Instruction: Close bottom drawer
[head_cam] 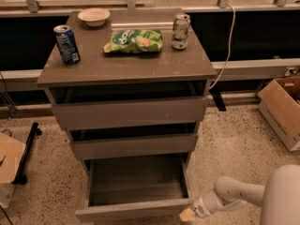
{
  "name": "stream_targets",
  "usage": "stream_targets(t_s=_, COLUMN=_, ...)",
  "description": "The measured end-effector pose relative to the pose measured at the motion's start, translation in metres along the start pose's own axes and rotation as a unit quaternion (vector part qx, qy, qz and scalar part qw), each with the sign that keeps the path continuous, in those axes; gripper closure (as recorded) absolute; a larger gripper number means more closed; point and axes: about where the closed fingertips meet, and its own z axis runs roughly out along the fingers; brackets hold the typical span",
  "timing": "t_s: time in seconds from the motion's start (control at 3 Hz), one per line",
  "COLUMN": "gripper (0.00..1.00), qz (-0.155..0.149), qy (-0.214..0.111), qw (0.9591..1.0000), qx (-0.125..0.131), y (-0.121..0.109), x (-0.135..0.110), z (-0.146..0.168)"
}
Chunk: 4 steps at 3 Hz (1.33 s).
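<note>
Gaping bottom drawer (pixel 136 191), hand (pixel 188 214) at corner

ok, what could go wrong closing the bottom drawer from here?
The end effector sits at the front right corner of the open bottom drawer, so an off-centre push might skew and jam it. It could also slip off that corner. A hard slam might shake the cabinet and topple the blue can or green can on top.
</note>
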Motion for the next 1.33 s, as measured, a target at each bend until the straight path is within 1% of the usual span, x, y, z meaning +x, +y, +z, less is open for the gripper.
stream_targets(t_s=0.33, gripper=1.0, qz=0.019, qy=-0.005, qw=0.9996, qx=-0.021, y=-0.013, x=0.003, z=0.034)
stream_targets(t_s=0.67, gripper=1.0, qz=0.017, qy=-0.017, qw=0.9991, qx=-0.036, y=-0.032, x=-0.007, z=0.064)
stream_targets(t_s=1.0, gripper=1.0, qz=0.011, qy=-0.022, qw=0.9989, qx=-0.04, y=-0.042, x=-0.014, z=0.074)
stream_targets(t_s=1.33, gripper=1.0, qz=-0.023, qy=-0.049, qw=0.9977, qx=-0.04, y=-0.06, x=-0.05, z=0.081)
